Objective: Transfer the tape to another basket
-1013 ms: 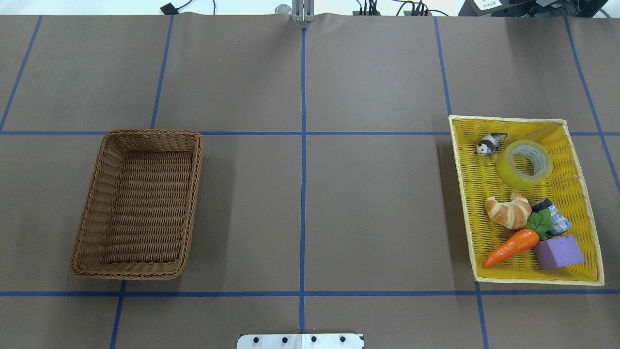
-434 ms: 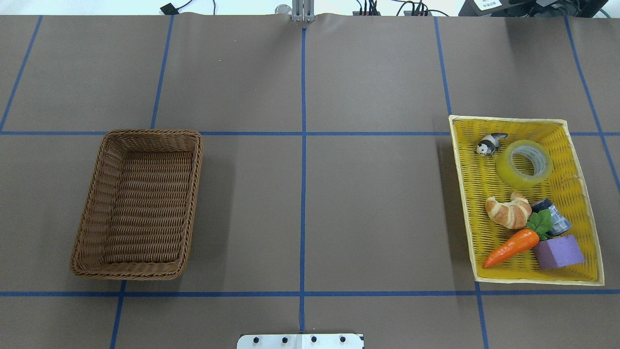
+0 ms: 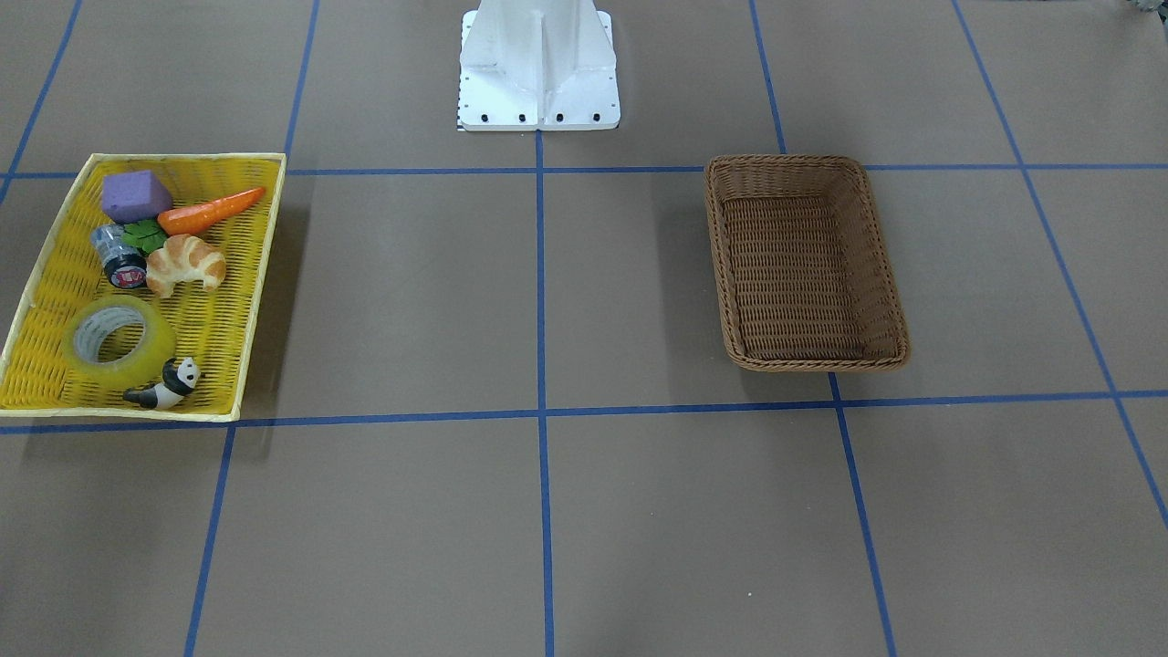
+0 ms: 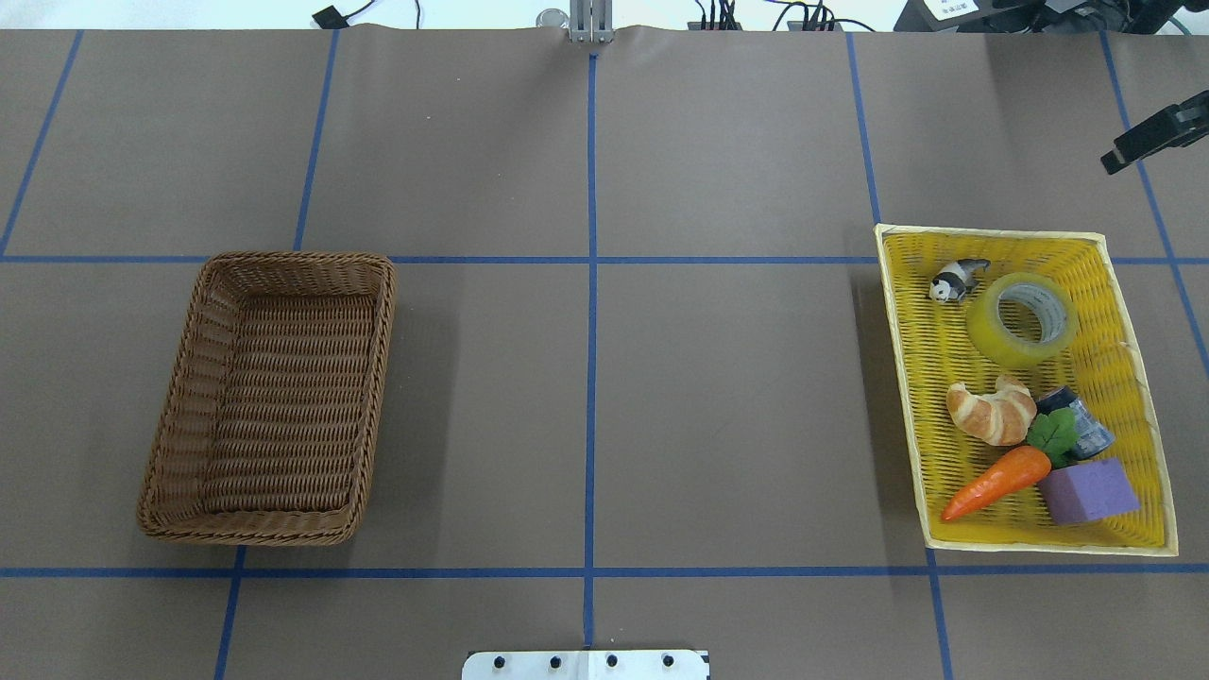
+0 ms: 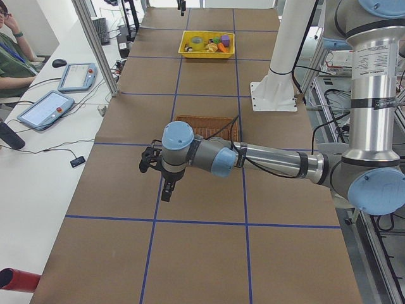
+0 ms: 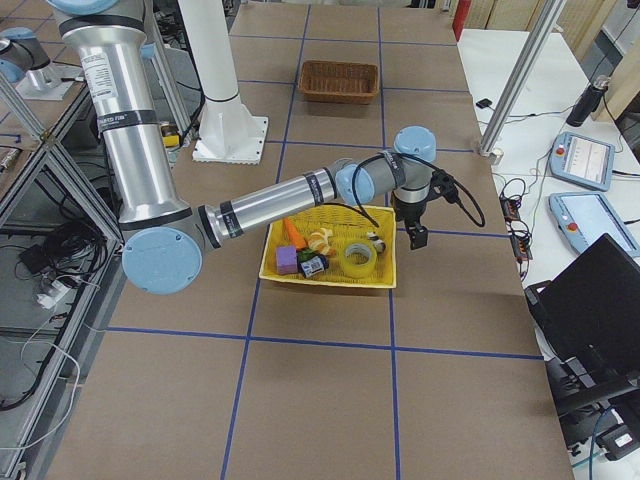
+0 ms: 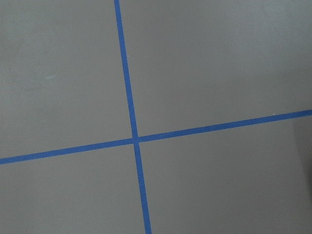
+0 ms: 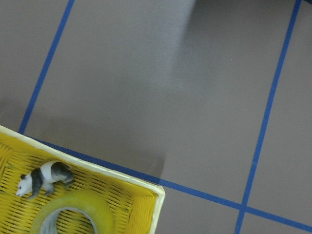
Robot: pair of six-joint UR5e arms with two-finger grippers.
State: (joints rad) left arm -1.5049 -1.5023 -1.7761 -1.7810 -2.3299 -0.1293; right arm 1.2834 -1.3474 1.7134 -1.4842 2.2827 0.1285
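As tape lies flat in tray, hole upward

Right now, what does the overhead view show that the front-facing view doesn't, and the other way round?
Only overhead: the right gripper, at the picture's edge past the yellow tray. Only front-facing: the red label on the small cylinder. Both: the tape in the tray beside the panda figurine, and the empty wicker basket.

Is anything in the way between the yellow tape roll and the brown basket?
Nothing visible does. The tape lies in the yellow tray, and only table separates that tray from the basket. A panda figure sits beside the tape.
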